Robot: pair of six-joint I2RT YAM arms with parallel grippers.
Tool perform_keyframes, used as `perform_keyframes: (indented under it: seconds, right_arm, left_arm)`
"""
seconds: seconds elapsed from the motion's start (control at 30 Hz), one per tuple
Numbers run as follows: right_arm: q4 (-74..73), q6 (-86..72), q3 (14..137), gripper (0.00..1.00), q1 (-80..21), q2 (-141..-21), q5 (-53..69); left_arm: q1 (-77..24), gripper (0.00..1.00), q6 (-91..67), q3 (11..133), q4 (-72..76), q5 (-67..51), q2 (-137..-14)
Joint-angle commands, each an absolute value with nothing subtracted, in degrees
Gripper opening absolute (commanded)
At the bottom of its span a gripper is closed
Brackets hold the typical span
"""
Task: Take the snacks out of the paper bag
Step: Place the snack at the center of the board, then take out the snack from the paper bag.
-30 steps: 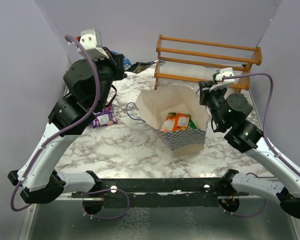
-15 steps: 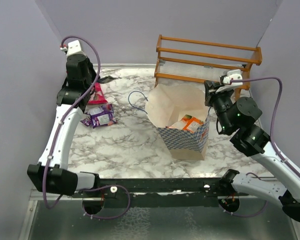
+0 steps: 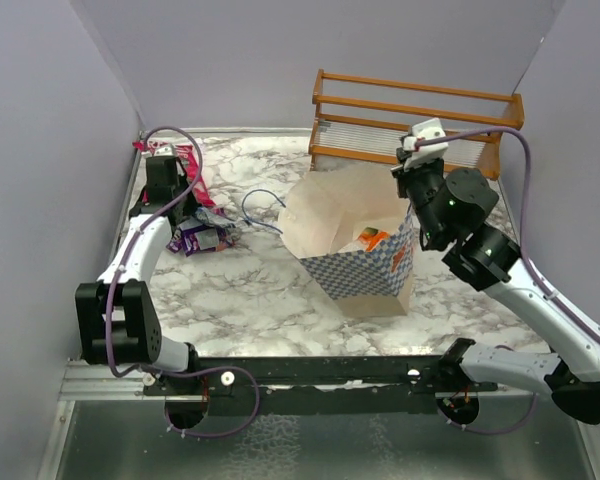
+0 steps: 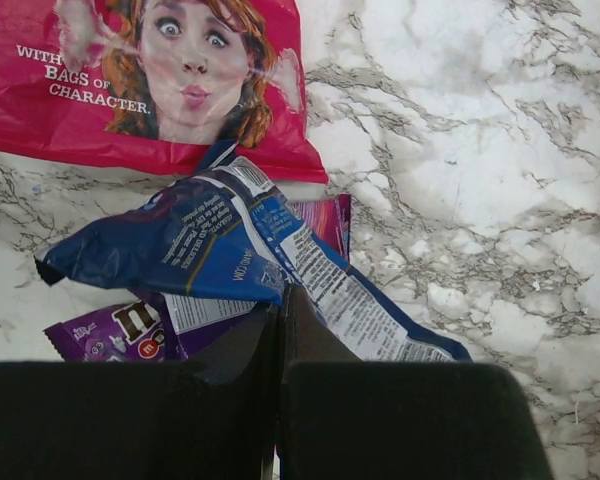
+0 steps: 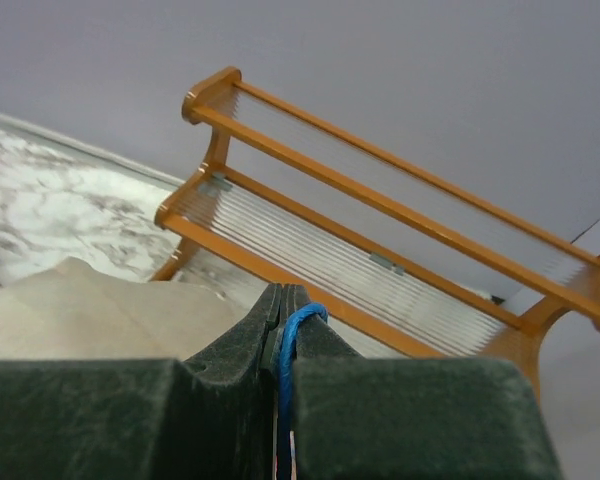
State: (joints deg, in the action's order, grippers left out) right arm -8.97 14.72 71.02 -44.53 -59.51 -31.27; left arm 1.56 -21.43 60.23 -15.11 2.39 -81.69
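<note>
The paper bag (image 3: 365, 275), blue-and-white checkered with a cream inside (image 5: 90, 310), stands at mid-table with its mouth open. An orange snack (image 3: 375, 238) shows inside it. My right gripper (image 5: 285, 295) is shut on the bag's blue cord handle (image 5: 302, 325) at the bag's far right rim (image 3: 408, 205). At the far left lie a pink-red bag with a face (image 4: 160, 80) (image 3: 194, 182), a purple packet (image 4: 110, 330) (image 3: 208, 238) and a blue packet (image 4: 200, 245). My left gripper (image 4: 282, 292) (image 3: 180, 215) is low over this pile, shut on the blue packet.
A wooden rack (image 3: 517, 112) (image 5: 216, 135) stands at the back right, just behind the bag. The bag's other blue cord handle (image 3: 260, 210) lies loose on the marble table (image 3: 250, 290) to its left. Purple walls close in both sides.
My left arm swung from high above the back of the table down to the left, bringing the blue packet onto the pile. The right gripper kept the handle; the bag shifted slightly.
</note>
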Motion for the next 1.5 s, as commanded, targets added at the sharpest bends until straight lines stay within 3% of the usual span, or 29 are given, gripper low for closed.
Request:
perform_keyframes:
  seconds: [0.0, 0.2, 0.37, 0.53, 0.63, 0.77, 0.9, 1.17, 1.3, 1.47]
  right_arm:
    - [-4.9, 25.5, 76.9, 0.02, -42.9, -62.0, -29.6]
    - [-4.7, 29.6, 79.4, 0.02, -29.4, -62.9, -10.6]
    - [-10.7, 34.8, 88.1, 0.02, -26.9, -68.0, -3.1]
    - [-17.1, 32.7, 90.9, 0.02, -26.9, -70.5, 11.3]
    - [-15.6, 27.1, 84.6, 0.02, -26.9, -69.4, 22.3]
    - [-14.5, 21.6, 77.2, 0.02, -26.9, -67.2, 32.6]
    - [-14.8, 19.8, 75.0, 0.02, -26.9, -65.3, 37.8]
    - [-8.4, 13.2, 71.1, 0.02, -26.9, -61.8, 37.5]
    - [-5.5, 8.5, 70.2, 0.02, -26.9, -62.4, 34.3]
    - [1.0, 5.1, 66.4, 0.02, -26.9, -60.4, 29.2]
  left_arm:
    - [2.5, 0.00, -20.3, 60.1, -10.6, -0.8, -83.2]
    - [2.5, 0.00, -21.5, 61.4, -14.4, 3.1, -86.7]
    - [2.5, 0.03, -22.6, 61.9, -15.6, 2.4, -86.8]
    - [2.5, 0.33, -22.7, 62.4, -16.6, 2.6, -85.3]
    - [2.5, 0.52, -21.8, 62.9, -16.0, 1.5, -82.4]
    - [2.5, 0.85, -21.9, 63.0, -15.6, -0.4, -76.3]
    - [2.5, 0.98, -23.9, 63.6, -17.6, -4.8, -70.4]
    - [0.3, 0.97, -28.4, 68.0, -23.0, -15.5, -65.3]
    - [-2.8, 0.84, -33.9, 67.2, -20.2, -25.4, -62.7]
    - [-14.1, 0.76, -39.2, 66.1, -18.7, -22.4, -59.2]
